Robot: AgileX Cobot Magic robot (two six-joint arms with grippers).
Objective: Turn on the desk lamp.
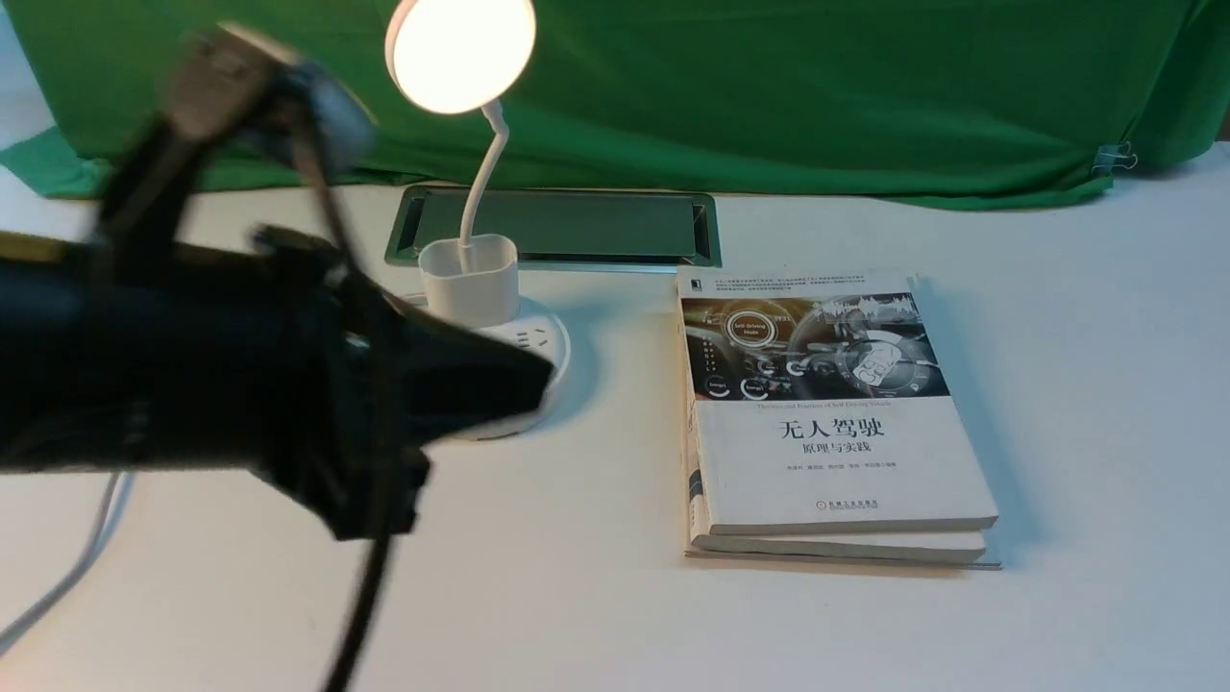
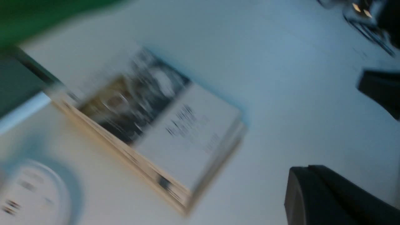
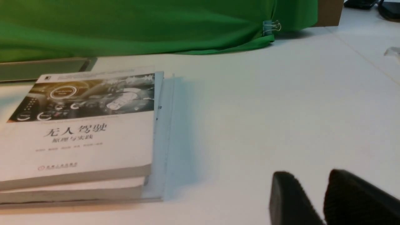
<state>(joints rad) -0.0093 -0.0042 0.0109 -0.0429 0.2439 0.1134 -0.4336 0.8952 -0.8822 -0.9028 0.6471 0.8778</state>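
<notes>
I counted one desk lamp (image 1: 459,53), lit, and two books (image 1: 826,413) stacked one on the other. There was one metal cable hatch (image 1: 567,226) in one white table (image 1: 1086,384), one green cloth (image 1: 817,86) and one binder clip (image 1: 1115,159).

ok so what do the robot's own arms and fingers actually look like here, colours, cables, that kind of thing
The left arm is matte black and bulky, blurred in the front view, with a grey-tan housing on top and a thin black cable hanging from it. Its black fingers look angular and tapered. The right arm shows only in its own wrist view: two dark, blunt fingers. No markings are readable.
</notes>
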